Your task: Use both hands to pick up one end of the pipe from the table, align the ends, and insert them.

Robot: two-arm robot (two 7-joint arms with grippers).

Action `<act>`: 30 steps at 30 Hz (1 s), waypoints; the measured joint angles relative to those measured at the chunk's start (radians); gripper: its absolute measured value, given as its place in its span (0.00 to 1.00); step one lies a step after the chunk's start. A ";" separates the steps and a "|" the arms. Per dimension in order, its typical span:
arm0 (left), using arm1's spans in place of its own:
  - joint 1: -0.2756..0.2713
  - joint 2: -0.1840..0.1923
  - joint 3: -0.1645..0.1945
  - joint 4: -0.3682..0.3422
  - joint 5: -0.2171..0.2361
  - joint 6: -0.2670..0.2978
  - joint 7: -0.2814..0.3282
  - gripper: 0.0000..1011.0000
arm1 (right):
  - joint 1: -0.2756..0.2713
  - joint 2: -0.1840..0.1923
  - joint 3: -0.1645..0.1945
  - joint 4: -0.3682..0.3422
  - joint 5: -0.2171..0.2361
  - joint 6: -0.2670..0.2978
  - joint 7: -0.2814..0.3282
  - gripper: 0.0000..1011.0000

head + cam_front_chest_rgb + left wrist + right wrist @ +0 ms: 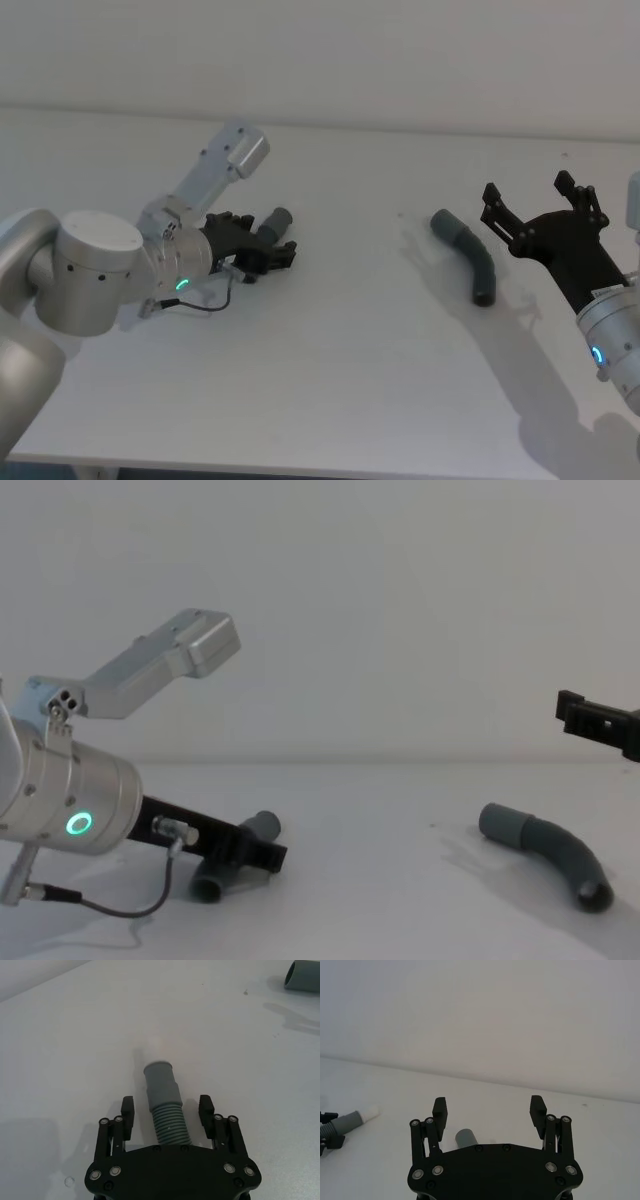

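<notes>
Dark-grey ribbed hose piece (278, 218) lies toward the matte white table's (350, 380) left edge. The black left gripper (166, 1110) straddles its ribs, jaws closing, leaving the cuff (159, 1072) free. The second curved hose piece (470, 255) lies toward the right edge, beside the open-jawed black right gripper (528, 195).

Left hose piece (277, 219), right hose piece (468, 252), apart on table (350, 390)

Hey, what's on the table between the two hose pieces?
Nothing: the head view shows bare table between the left hose and the right hose.
</notes>
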 joint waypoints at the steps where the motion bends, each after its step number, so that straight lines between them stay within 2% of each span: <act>1: -0.001 0.000 0.000 0.001 0.000 0.000 0.000 0.77 | 0.000 0.000 0.000 0.000 0.000 0.000 0.000 0.99; 7: -0.004 -0.002 0.001 0.005 0.001 0.002 -0.002 0.60 | 0.000 0.000 0.000 0.000 0.000 0.000 0.000 0.99; 30: -0.007 -0.005 0.001 0.011 0.003 0.006 -0.005 0.44 | 0.000 0.001 0.000 -0.001 0.000 0.007 0.001 0.99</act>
